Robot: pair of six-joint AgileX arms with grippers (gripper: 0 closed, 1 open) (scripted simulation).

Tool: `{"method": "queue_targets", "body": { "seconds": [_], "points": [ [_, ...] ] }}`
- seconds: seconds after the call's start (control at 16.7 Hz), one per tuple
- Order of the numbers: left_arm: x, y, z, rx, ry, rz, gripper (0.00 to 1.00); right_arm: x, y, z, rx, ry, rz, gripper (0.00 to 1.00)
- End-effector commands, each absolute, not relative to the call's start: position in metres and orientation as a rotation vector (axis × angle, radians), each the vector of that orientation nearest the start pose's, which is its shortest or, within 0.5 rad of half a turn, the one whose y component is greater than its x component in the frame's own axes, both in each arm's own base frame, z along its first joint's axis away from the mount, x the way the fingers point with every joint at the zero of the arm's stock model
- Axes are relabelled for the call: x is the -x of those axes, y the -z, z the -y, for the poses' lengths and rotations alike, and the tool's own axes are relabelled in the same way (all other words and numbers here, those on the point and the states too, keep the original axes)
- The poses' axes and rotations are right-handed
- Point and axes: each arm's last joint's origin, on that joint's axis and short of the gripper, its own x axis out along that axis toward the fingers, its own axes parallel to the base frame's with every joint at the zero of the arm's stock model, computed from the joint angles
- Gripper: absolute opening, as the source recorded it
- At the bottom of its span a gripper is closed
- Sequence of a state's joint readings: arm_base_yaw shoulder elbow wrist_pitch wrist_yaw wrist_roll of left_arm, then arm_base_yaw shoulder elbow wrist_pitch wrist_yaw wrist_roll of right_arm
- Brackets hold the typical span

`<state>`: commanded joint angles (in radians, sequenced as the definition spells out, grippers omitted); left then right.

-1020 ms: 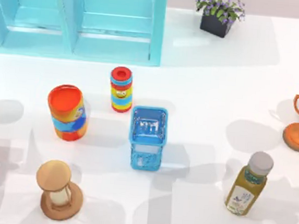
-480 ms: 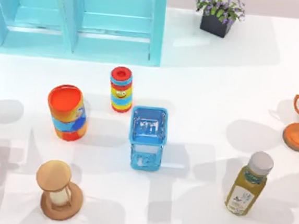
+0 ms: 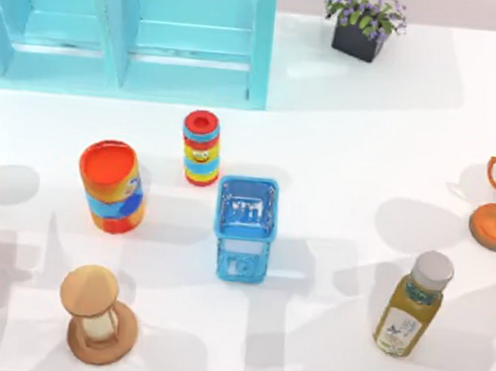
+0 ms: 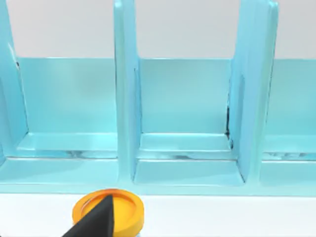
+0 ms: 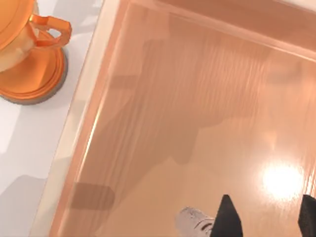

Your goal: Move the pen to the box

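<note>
Only by wrist: right gripper (image 5: 266,217) over box (image 5: 207,98), beside pen (image 5: 195,220).

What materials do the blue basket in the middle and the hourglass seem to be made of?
The blue basket looks like translucent glossy plastic: the table shows through its walls and its rim carries highlights. The hourglass seems matte wood, with tan caps and posts around a pale, perhaps glass, bulb.

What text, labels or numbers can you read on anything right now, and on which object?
None can be quoted.
Juice bottle: pale label with dark marks, too blurred to read.
Blue basket: white marks on its wall, not legible.
Striped can: a smiley face, no words.
Orange cup: blue and yellow bands, no lettering.
Pale thing beside the right gripper: dark marks, unreadable.
</note>
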<state>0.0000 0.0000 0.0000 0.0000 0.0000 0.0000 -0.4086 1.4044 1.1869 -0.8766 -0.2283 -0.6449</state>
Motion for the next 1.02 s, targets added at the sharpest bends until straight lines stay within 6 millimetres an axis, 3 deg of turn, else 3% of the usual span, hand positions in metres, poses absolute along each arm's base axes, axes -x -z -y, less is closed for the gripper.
{"method": "queue_targets", "body": {
  "seconds": [0.66,1.02],
  "points": [
    [-0.1057,-0.1600,0.0012,0.000,0.000,0.000,1.00,-0.2600,-0.2788,0.1025,0.245,-0.179,-1.036,0.98],
    [-0.1057,-0.1600,0.0012,0.000,0.000,0.000,1.00,-0.2600,-0.2788,0.1025,0.245,-0.179,-1.036,1.00]
  ]
}}
